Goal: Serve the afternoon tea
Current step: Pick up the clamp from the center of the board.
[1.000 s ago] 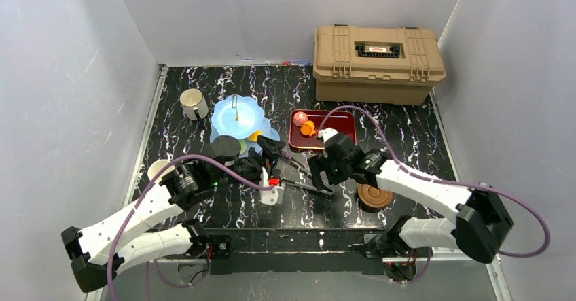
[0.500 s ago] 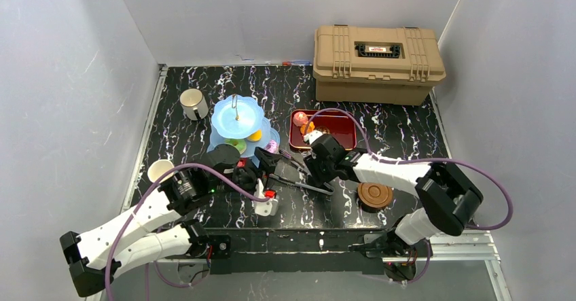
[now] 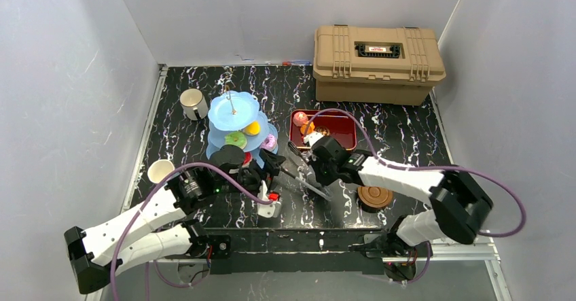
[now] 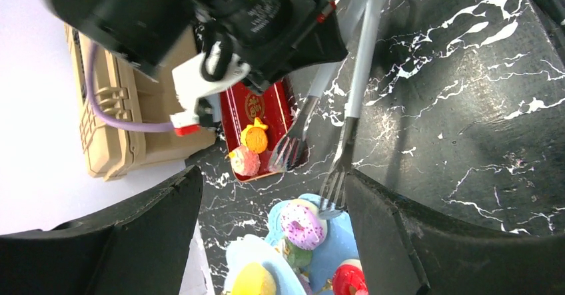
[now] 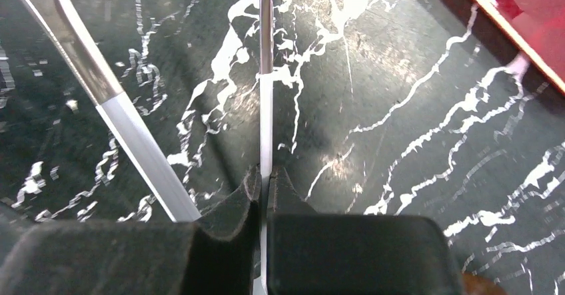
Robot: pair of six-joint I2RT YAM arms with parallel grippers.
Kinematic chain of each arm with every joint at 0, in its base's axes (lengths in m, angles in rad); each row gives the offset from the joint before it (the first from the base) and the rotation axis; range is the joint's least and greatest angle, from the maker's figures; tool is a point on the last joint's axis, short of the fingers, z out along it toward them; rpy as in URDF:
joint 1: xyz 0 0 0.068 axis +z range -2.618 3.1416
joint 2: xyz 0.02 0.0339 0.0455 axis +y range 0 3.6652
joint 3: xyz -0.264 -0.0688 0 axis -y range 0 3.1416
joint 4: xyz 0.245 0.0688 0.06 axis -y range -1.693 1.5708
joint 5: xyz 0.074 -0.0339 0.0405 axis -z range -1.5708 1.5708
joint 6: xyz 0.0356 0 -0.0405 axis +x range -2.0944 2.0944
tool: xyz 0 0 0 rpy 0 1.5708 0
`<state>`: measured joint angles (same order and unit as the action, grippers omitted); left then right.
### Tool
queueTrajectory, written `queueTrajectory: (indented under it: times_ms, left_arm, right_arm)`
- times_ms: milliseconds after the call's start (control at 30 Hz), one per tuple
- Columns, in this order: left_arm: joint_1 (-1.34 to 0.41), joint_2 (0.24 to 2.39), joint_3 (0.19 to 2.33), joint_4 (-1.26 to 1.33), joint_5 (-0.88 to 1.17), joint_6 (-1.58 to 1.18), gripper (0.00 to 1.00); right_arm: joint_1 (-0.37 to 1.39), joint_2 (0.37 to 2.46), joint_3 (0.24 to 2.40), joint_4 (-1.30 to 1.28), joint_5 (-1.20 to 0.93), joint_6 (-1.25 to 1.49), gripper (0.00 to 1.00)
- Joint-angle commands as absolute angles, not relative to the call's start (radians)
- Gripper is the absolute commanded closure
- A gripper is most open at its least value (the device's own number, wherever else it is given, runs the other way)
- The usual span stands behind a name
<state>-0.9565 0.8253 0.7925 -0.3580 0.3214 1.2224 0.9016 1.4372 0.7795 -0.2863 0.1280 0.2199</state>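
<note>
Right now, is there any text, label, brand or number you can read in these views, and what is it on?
Nothing reads clearly.
Tan case: dark lid label with a red-and-white strip, too small to read.
Right arm's wrist housing: white print, blurred.
Red tray: gold emblem, not legible.

Left wrist: wide-angle bend at the edges. Wall [image 4: 33, 162] left of the tongs [image 4: 353, 82] is blown out to plain white. Left gripper fingers [image 4: 400, 242] either side of the tongs are dark and soft. Steel has a bright sheen.

Right wrist: v. close. Glare patch on the glossy tabletop [image 5: 400, 175] just right of the tongs. Right gripper fingers [image 5: 226, 208] blurred, red tray [image 5: 533, 2] corner hazy.

Top view: bright, even, diffuse overhead light, sharp throughout. Only a soft shadow under the tan case [image 3: 378, 63], well behind the tongs.
</note>
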Motion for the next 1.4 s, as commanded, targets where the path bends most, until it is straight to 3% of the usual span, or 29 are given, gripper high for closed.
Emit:
queueTrajectory:
  times_ms: [0, 467, 733, 1000, 1067, 1233, 1267, 1300, 1333, 1367]
  left_arm:
    - [-0.98, 0.835, 0.768, -0.311, 0.348, 1.267, 0.24]
    - [-1.055, 0.947, 0.632, -0.061, 0.243, 1.677, 0.26]
    - [-1.068, 1.041, 0.695, 0.051, 0.086, 1.646, 0.41]
    - [-1.068, 1.06, 0.721, 0.042, 0.019, 1.604, 0.45]
    - [-1.068, 1.054, 0.729, 0.022, 0.018, 1.587, 0.51]
    - [-1.068, 1.053, 0.75, -0.023, 0.035, 1.582, 0.92]
    - [-1.068, 1.051, 0.748, -0.016, 0.04, 1.586, 0.97]
    - [-1.068, 1.049, 0.745, -0.007, 0.046, 1.591, 1.0]
    - [-1.068, 1.042, 0.741, 0.008, 0.055, 1.597, 1.0]
    - [-1.068, 1.038, 0.736, 0.031, 0.061, 1.602, 1.0]
  right_arm:
    - [0.9, 1.285, 0.807, -0.39, 0.115, 0.264, 0.97]
    - [0.895, 1.205, 1.148, -0.831, 0.015, 0.371, 0.91]
    - [0.891, 1.212, 1.216, -0.866, -0.038, 0.4, 0.91]
    - [0.891, 1.184, 1.212, -0.868, -0.038, 0.407, 0.88]
    - [0.891, 1.178, 1.212, -0.873, -0.038, 0.405, 0.85]
    - [0.891, 1.161, 1.209, -0.842, -0.059, 0.404, 0.61]
    - [0.891, 1.158, 1.208, -0.836, -0.061, 0.403, 0.51]
    - [0.891, 1.152, 1.207, -0.829, -0.061, 0.403, 0.35]
    - [0.891, 1.145, 1.205, -0.825, -0.061, 0.401, 0.07]
    - [0.89, 1.138, 1.203, -0.821, -0.06, 0.4, 0.02]
